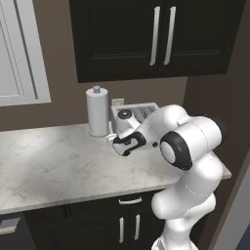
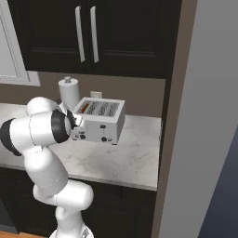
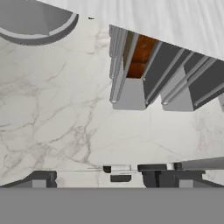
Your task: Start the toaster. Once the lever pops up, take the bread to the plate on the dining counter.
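Observation:
The silver-white toaster (image 2: pixel 101 122) stands on the marble counter against the wall, its front with two dark knobs facing me. The orange-brown bread (image 3: pixel 140 56) sits down in its leftmost slot, and the bread (image 2: pixel 84 108) also shows as an orange strip in the right base view. My gripper (image 3: pixel 103 180) is open and empty, down in front of the toaster's front left edge with one dark fingertip to each side. In the left base view the gripper (image 1: pixel 122 145) sits just in front of the toaster (image 1: pixel 138 113). The plate and the dining counter are out of view.
A white paper-towel roll (image 1: pixel 97 111) stands upright just left of the toaster. Dark wall cabinets (image 1: pixel 156 34) hang above. A tall grey panel (image 2: pixel 204 116) closes the counter's right end. The marble counter (image 1: pixel 49 166) stretches away to the left.

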Controlling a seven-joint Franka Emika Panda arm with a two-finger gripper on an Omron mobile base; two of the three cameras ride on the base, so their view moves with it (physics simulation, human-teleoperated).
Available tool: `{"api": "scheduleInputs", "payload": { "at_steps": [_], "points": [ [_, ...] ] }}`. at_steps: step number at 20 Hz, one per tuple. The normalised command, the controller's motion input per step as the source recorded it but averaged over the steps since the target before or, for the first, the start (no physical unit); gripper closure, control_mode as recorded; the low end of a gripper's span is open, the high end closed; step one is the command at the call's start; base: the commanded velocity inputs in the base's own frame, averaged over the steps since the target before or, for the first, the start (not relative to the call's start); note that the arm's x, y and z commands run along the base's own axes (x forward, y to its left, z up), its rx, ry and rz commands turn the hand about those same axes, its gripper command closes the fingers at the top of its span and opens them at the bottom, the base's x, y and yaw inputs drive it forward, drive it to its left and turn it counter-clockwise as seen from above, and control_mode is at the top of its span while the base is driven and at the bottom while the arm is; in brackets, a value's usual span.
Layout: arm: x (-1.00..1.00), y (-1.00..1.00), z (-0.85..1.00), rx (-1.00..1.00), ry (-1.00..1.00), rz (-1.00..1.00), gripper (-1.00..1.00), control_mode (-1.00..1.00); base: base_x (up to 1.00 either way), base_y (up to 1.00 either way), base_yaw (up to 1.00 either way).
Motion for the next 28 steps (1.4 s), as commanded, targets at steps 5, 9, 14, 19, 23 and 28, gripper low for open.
{"api": "scheduleInputs", "payload": {
  "at_steps": [5, 9, 14, 19, 23, 28],
  "points": [
    [0.00, 0.02, -0.53, 0.00, -0.02, 0.00, -1.00, -1.00, 0.00, 0.00, 0.00],
    [-0.01, 0.00, -0.46, 0.01, -0.09, 0.01, -1.00, -1.00, 0.00, 0.00, 0.00],
    [-0.40, 0.00, 0.38, 0.01, -0.21, 0.00, -1.00, -1.00, 0.00, 0.00, 0.00],
    [-0.35, -0.11, 0.73, 0.00, -0.19, 0.00, -1.00, -1.00, 0.00, 0.00, 0.00],
    [0.00, -0.20, 0.62, 0.00, -0.15, 0.00, -1.00, -1.00, 0.00, 0.00, 0.00],
    [0.37, -0.04, 0.30, 0.02, -0.01, 0.00, -1.00, -1.00, 0.00, 0.00, 0.00]
  ]
}}
